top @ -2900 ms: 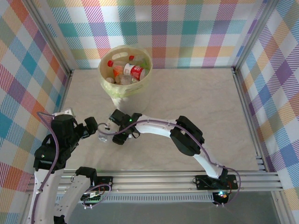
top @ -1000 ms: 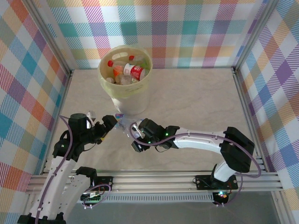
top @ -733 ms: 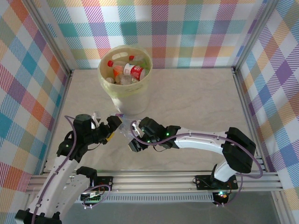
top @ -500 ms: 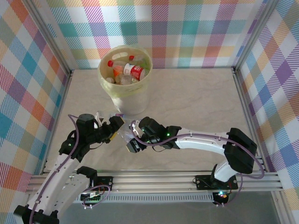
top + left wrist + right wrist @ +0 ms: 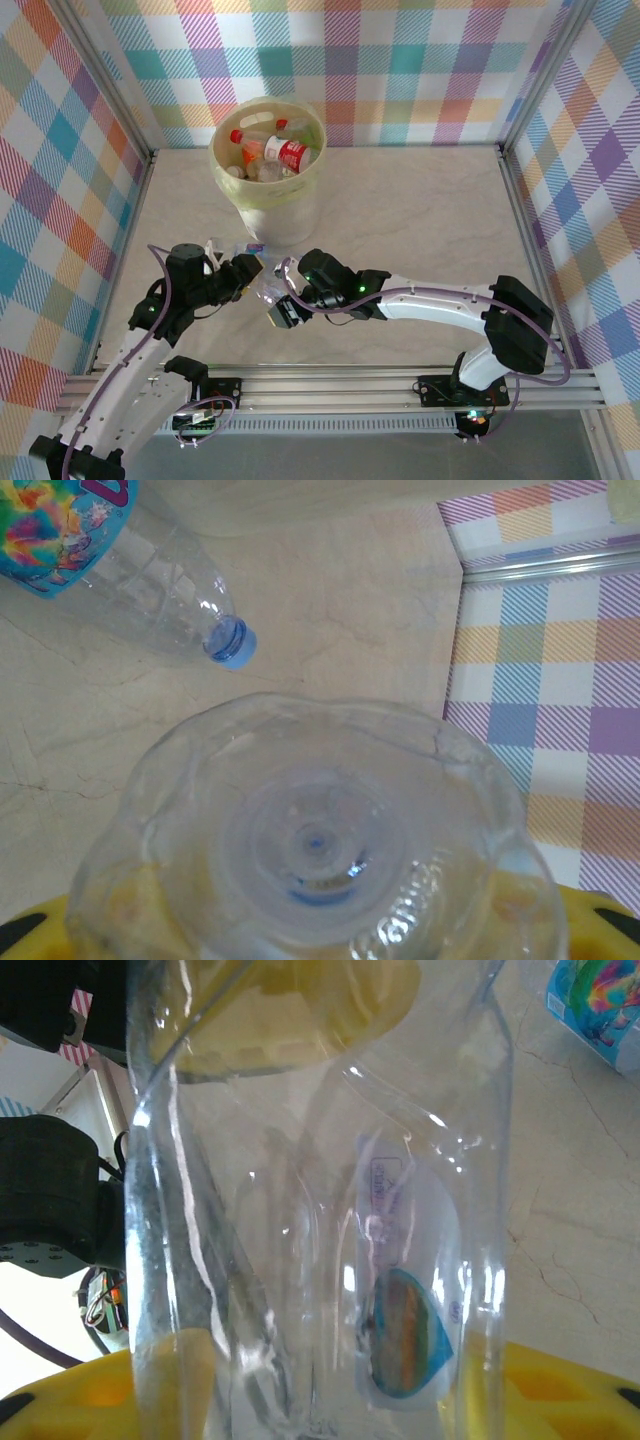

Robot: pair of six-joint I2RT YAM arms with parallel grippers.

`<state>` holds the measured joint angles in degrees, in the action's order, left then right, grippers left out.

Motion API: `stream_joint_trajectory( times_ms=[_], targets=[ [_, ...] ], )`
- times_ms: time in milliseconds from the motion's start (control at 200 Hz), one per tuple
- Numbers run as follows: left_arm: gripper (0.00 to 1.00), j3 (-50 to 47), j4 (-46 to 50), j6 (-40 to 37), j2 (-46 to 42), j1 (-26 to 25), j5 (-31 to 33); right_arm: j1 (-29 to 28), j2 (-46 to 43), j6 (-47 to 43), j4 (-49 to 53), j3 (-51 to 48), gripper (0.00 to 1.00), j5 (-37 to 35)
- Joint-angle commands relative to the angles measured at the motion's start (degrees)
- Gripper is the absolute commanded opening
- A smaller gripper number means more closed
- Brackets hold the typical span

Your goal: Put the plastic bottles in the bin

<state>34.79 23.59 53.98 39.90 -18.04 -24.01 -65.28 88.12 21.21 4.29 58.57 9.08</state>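
- The clear bottle [image 5: 268, 291] hangs over the tabletop [image 5: 430, 220], left of centre, clamped by both the left gripper [image 5: 250, 272] and the right gripper [image 5: 277, 303].
- Two pulls could crush or twist it loose.
- A blue-capped bottle [image 5: 140, 590] lies just beside it.
- The bin [image 5: 272, 222] stands just beyond, and its tall wall must be cleared.

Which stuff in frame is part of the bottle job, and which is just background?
Job: bin; bottles inside it; clear bottle held off the table; blue-capped bottle lying loose.
Background: table; checked walls; metal rail.
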Motion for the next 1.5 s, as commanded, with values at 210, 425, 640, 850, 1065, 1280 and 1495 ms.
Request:
stream_joint_trajectory(
  times_ms=[210, 425, 640, 850, 1065, 1280, 1495],
  targets=[
    [0.47, 11.86, 7.56, -7.77, 2.84, 0.32, 4.39, -0.38, -7.35, 0.06, -1.99, -4.00, 0.84, -1.28],
    [0.48, 25.74, 7.26, -9.61, 11.47, 3.76, 0.96, -0.38, -14.49, -0.11, 1.07, -7.28, 0.86, -5.82],
    [0.49, 43.34, 3.67, -8.08, 24.92, 6.48, -1.83, -0.36, -18.82, -0.11, 3.48, -8.78, 0.87, -9.20],
    [0.49, 56.09, -0.39, -4.98, 37.27, 7.94, -1.81, -0.38, -21.26, 0.36, 4.52, -9.91, 0.87, -11.14],
    [0.49, 63.39, -6.71, 3.40, 47.73, 10.45, -3.38, -0.38, -22.67, 0.53, 5.63, -10.53, 0.87, -12.25],
    [0.50, 71.73, -9.57, 8.76, 56.84, 10.79, -0.75, -0.36, -23.31, 0.58, 5.99, -10.80, 0.87, -12.70],
    [0.50, 79.96, -5.34, 8.60, 65.00, 10.79, 3.72, -0.38, -23.81, 0.60, 6.44, -10.83, 0.87, -13.00]
  ],
)
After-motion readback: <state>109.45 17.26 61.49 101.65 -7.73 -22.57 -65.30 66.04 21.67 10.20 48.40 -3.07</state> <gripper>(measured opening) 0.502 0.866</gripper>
